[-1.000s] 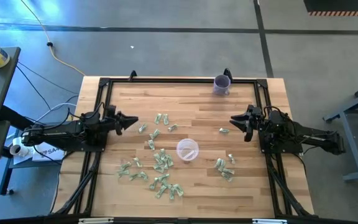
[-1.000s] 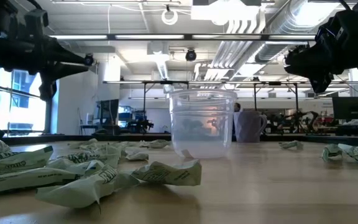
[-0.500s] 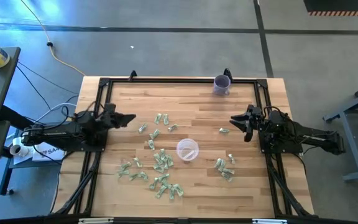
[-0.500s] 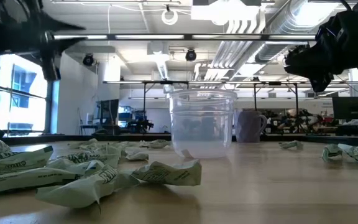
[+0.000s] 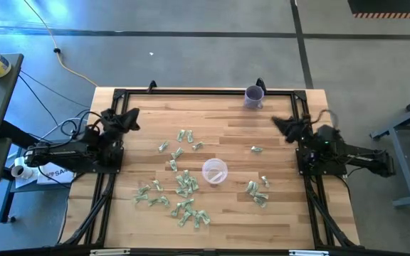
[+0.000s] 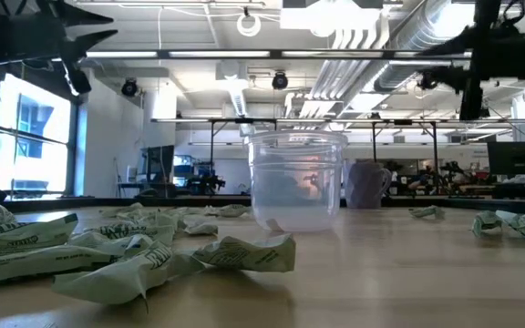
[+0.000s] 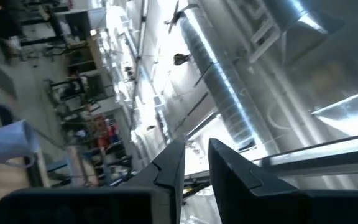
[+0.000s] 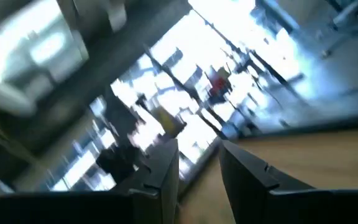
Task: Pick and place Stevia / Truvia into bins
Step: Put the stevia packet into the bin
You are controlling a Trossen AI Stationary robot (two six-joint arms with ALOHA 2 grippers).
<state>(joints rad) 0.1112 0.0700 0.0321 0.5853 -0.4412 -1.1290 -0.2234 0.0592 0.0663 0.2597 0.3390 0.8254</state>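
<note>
Both arms have pulled back and tipped upward. The left gripper point(image 5: 128, 116), at the surface's left edge, and the right gripper point(image 5: 282, 121), at its right edge, show narrowly parted, empty jaws. Sachets point(image 5: 184, 186) lie mid-surface around the clear cup point(image 5: 214, 171); print unreadable.

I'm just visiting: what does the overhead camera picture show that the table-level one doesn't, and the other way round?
Only the high view shows the whole wooden table with its black frame, both arms reaching in from the sides, the left gripper and right gripper near the table's side edges, and the floor around it.

Only the low view shows the room behind: ceiling ducts, windows and workbenches.

Both show the clear cup standing upright amid scattered green-and-white sachets, and the purple cup at the far edge.
</note>
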